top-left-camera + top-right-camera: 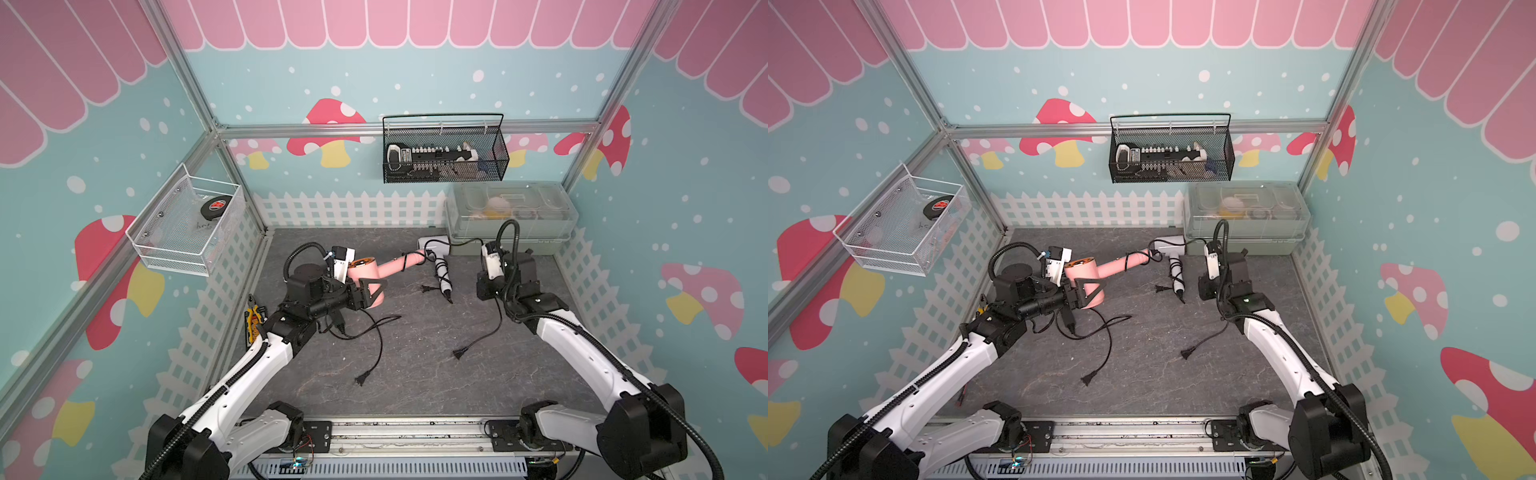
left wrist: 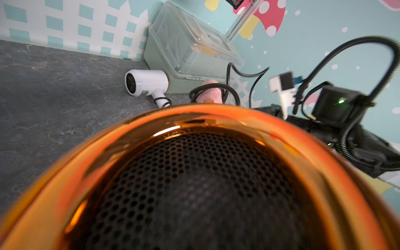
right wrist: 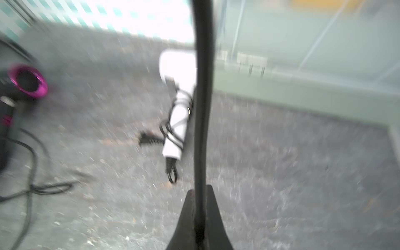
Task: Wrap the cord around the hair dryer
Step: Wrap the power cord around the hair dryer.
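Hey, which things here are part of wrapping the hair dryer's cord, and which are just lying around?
In the job: pink hair dryer, in the left end effector; its black cord, pinched by the right end effector.
Lying about: white hair dryer, magenta-rimmed dryer, clear box, black wire basket, white mesh basket.

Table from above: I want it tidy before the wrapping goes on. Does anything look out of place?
A black hair dryer near the left arm has its cord sprawled loose, plug lying mid-table. The white hair dryer has its cord wound up, by contrast.
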